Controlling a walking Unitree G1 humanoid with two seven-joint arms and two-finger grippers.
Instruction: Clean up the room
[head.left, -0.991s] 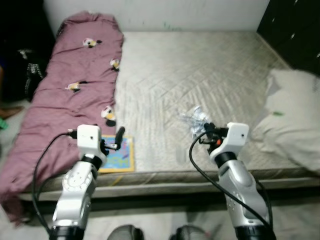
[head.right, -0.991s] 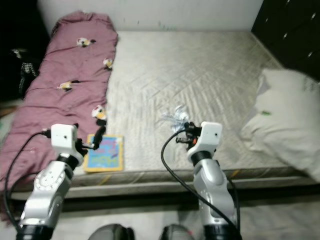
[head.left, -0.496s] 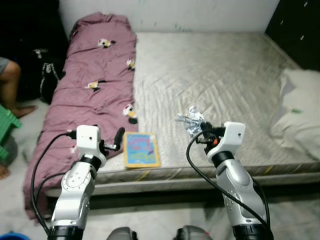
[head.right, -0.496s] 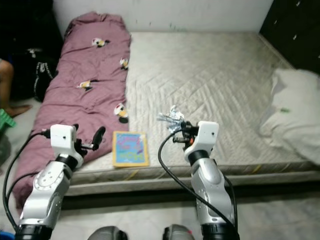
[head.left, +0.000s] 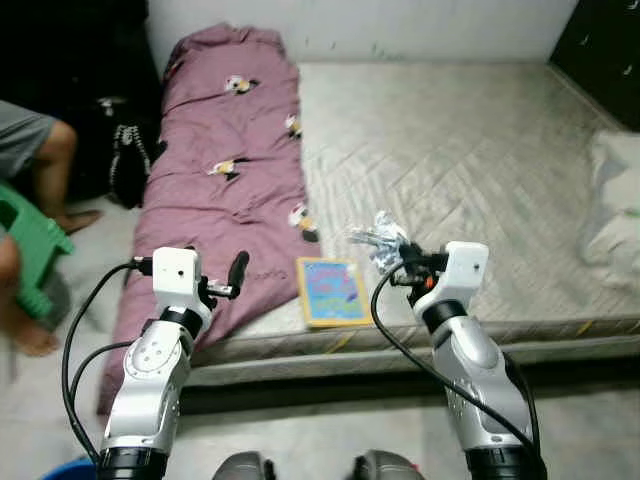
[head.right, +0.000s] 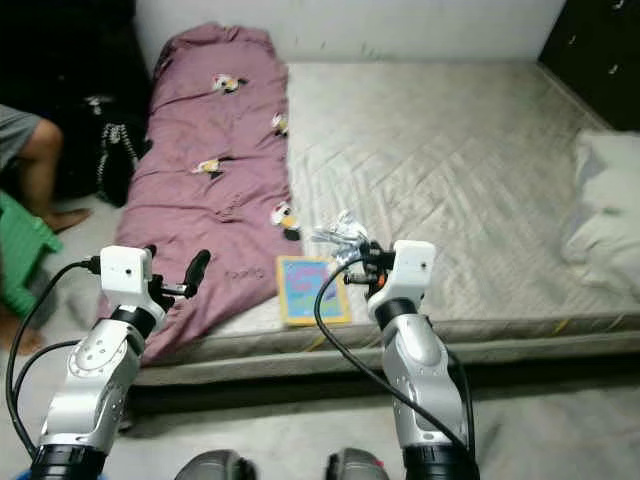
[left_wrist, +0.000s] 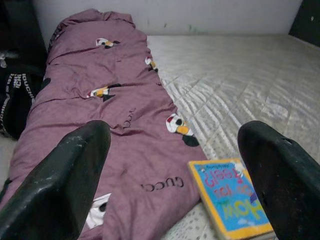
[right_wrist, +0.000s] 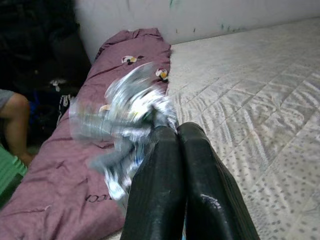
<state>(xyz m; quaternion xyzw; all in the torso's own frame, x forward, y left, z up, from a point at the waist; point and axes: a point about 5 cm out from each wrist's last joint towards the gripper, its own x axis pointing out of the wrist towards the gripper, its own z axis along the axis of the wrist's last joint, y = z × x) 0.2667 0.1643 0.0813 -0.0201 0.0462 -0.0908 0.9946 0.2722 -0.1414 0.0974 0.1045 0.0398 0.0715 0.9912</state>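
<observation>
Your right gripper (right_wrist: 172, 165) has its fingers pinched tight on a crumpled foil wrapper (head.left: 380, 240), held up above the mattress (head.left: 470, 150) near its front edge, just beside the picture book (head.left: 333, 291), while your left gripper (left_wrist: 175, 200) hangs spread wide over the purple blanket (head.left: 225, 190).

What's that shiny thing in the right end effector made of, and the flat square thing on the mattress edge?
The crumpled wrapper looks like thin silvery foil or plastic film: glinting, creased. The book looks like stiff glossy card: thick flat edges, printed colour cover.
</observation>
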